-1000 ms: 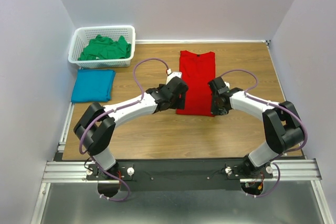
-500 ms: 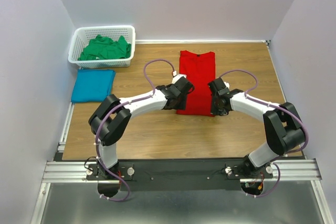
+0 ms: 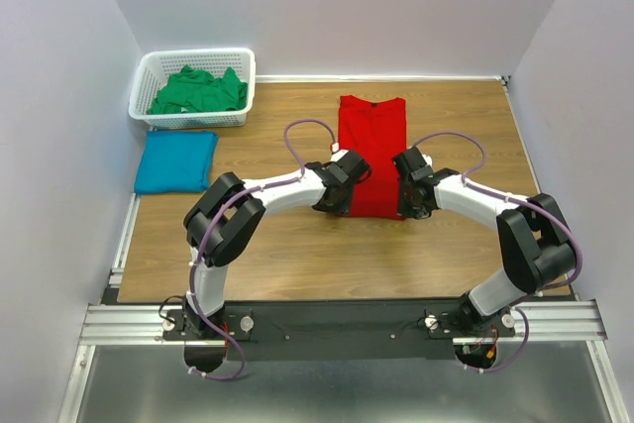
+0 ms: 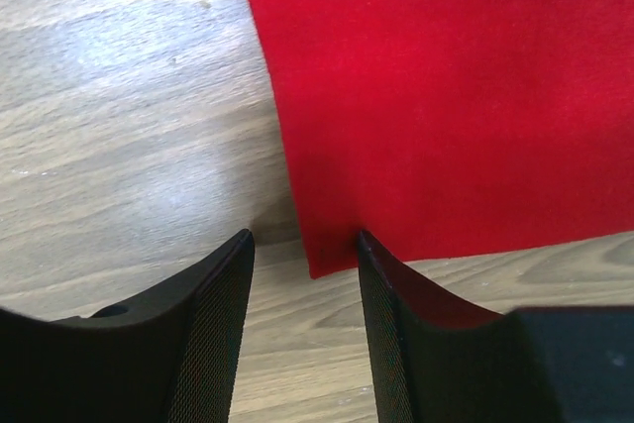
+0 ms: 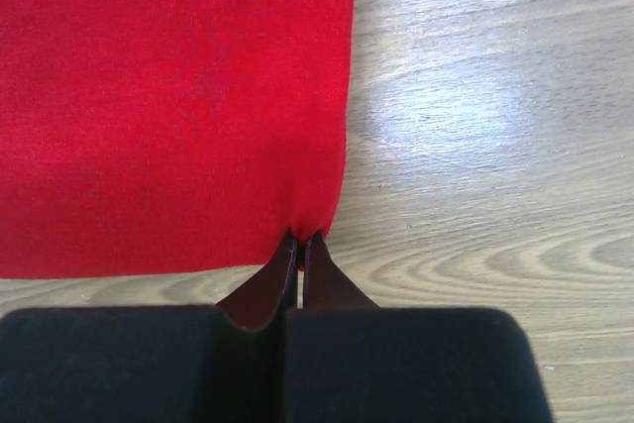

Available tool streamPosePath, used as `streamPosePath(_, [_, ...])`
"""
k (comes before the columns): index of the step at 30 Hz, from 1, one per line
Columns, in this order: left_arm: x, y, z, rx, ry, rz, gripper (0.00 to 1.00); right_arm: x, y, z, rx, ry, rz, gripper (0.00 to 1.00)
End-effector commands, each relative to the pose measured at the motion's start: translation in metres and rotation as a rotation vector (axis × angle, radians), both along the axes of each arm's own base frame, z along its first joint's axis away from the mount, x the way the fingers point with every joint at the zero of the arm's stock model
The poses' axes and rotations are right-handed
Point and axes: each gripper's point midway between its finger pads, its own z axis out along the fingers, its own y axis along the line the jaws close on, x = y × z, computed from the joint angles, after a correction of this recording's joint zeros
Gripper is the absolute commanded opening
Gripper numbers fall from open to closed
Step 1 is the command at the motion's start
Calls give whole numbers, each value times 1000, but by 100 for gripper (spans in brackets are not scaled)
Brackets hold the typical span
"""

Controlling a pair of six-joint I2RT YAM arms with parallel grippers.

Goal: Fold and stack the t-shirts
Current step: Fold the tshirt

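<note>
A bright red t-shirt lies flat in a long folded strip at the table's middle. My right gripper is shut on its near right corner, and the cloth puckers at the fingertips. My left gripper is open at the near left corner. Its two fingers straddle that corner low over the wood, one finger resting on the red cloth's edge. A teal blue t-shirt lies folded at the left. A green t-shirt sits crumpled in the basket.
The white lattice basket stands at the back left corner, just behind the teal shirt. Purple cables loop above both wrists. Walls close in the table on the left, back and right.
My left arm has lowered to the red shirt's near left corner, its jaws narrowing. My right gripper has shut on the near right corner and stayed in place.
</note>
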Motion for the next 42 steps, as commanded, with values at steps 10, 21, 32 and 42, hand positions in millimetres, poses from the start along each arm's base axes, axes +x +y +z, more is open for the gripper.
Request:
streamPosePath(10, [-19, -6, -21, 40, 93, -21, 43, -45, -14, -41, -64, 174, 24, 1])
streamPosePath(21, [-33, 2, -34, 67, 155, -28, 3, -42, -11, -33, -47, 150, 36, 1])
streamPosePath(32, [-56, 27, -21, 101, 179, -60, 0, -65, 23, -11, 42, 222, 151, 1])
streamPosePath(42, [-171, 60, 1, 104, 268, -178, 0, -191, 48, 12, -8, 446, 346, 1])
